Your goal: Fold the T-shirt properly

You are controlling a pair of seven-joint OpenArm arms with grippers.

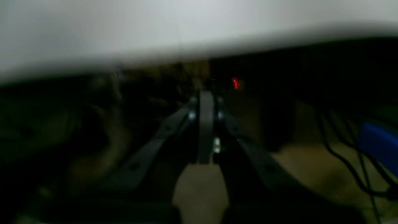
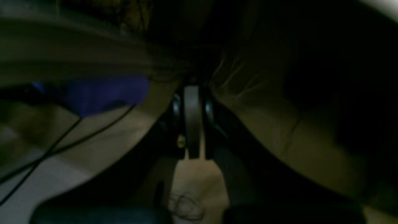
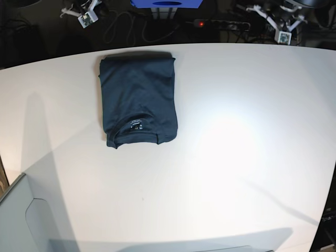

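Observation:
The T-shirt [image 3: 137, 100] lies folded into a neat dark rectangle on the far left part of the white table [image 3: 236, 157], its neck and white label [image 3: 136, 126] facing the near side. Both grippers are off the shirt, beyond the table's far edge. My left gripper [image 1: 206, 93] has its fingers pressed together and holds nothing; in the base view it shows at the far right [image 3: 281, 29]. My right gripper [image 2: 192, 90] is likewise shut and empty; in the base view it shows at the far left [image 3: 86, 14]. Both wrist views are dark and blurred.
A blue box [image 3: 167, 4] stands behind the table's far edge, with a power strip with a red light [image 3: 220, 23] and loose cables [image 3: 123, 29] beside it. The table's edge fills the top of the left wrist view [image 1: 155, 31].

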